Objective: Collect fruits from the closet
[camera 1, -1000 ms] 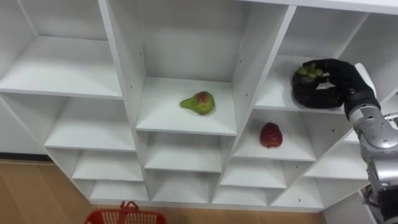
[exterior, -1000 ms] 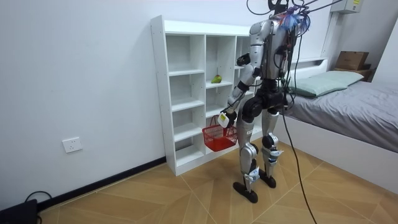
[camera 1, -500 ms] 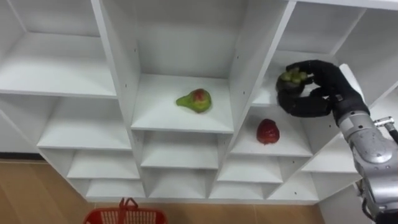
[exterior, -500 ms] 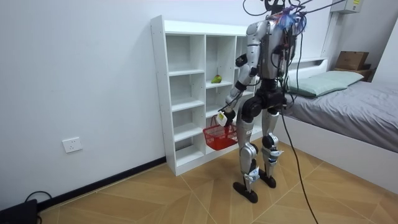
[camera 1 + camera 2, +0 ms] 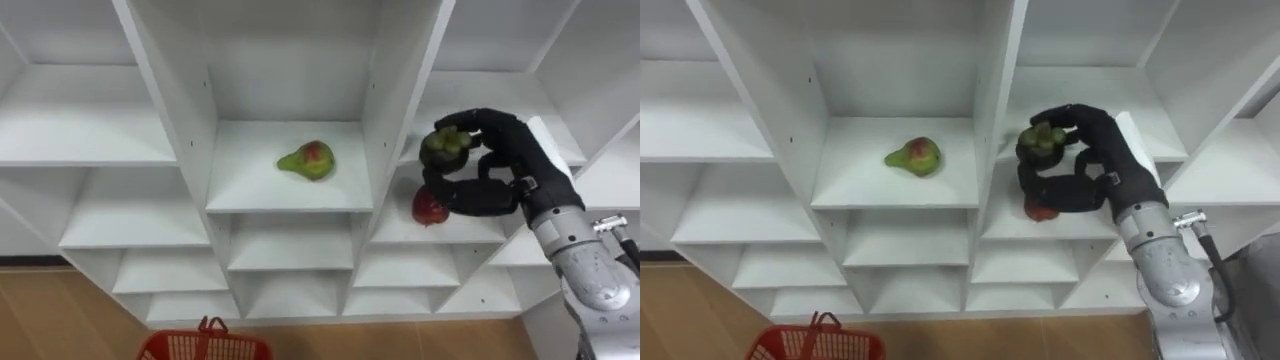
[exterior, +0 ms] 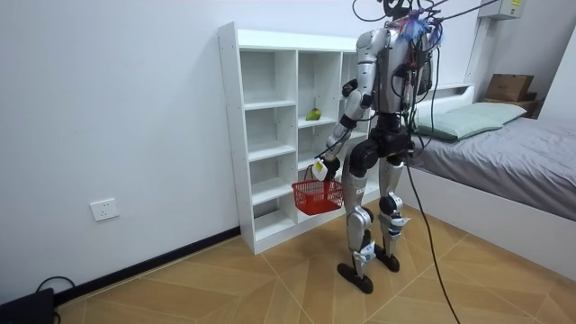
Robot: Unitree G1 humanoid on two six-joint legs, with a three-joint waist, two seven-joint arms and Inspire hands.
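We see the right hand (image 5: 507, 150) raised before the closet (image 5: 390, 90), forearm coming from the lower right, fingers and thumb curled round a dark fruit (image 5: 445, 143). The left hand (image 6: 317, 168) hangs low beside the closet, gripping the red basket (image 6: 317, 194).

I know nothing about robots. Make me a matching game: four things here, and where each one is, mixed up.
1 pear
2 red fruit
3 dark fruit
4 red basket

a in the right hand
b alone on the middle compartment's shelf
c hanging from the left hand
d on a right-column shelf, partly hidden by the right hand

Pairs: 1-b, 2-d, 3-a, 4-c
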